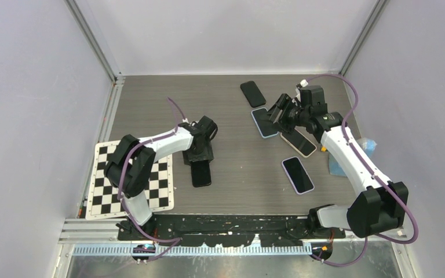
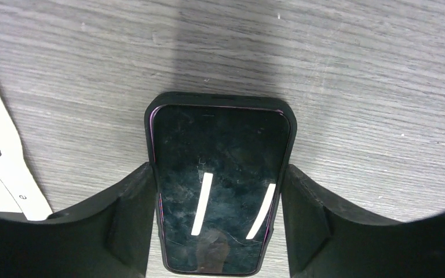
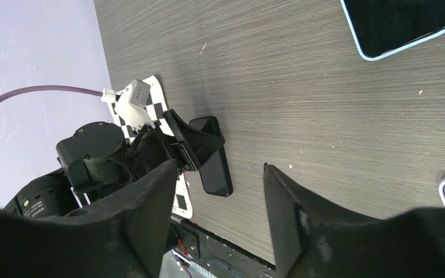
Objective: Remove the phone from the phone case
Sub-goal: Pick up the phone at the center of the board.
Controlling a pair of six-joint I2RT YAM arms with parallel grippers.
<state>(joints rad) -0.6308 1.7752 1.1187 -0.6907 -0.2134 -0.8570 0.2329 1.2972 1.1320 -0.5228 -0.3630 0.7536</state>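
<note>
A phone in a black case [image 1: 201, 174] lies screen-up on the grey table, left of centre. My left gripper [image 1: 199, 155] sits low over its far end. In the left wrist view the phone [image 2: 220, 185] lies between the two fingers of the left gripper [image 2: 219, 174], and they press against the case's long sides. My right gripper [image 1: 277, 113] hovers open and empty above the table at the back right, beside a phone in a light blue case [image 1: 263, 123]. In the right wrist view the right gripper [image 3: 220, 191] frames the black-cased phone [image 3: 214, 168] far off.
A bare black phone [image 1: 252, 93] lies at the back. A beige-cased phone [image 1: 299, 143] and a lilac-cased phone [image 1: 297, 174] lie at the right. A blue cloth [image 1: 336, 165] is by the right arm. A checkerboard sheet [image 1: 101, 185] lies at the left.
</note>
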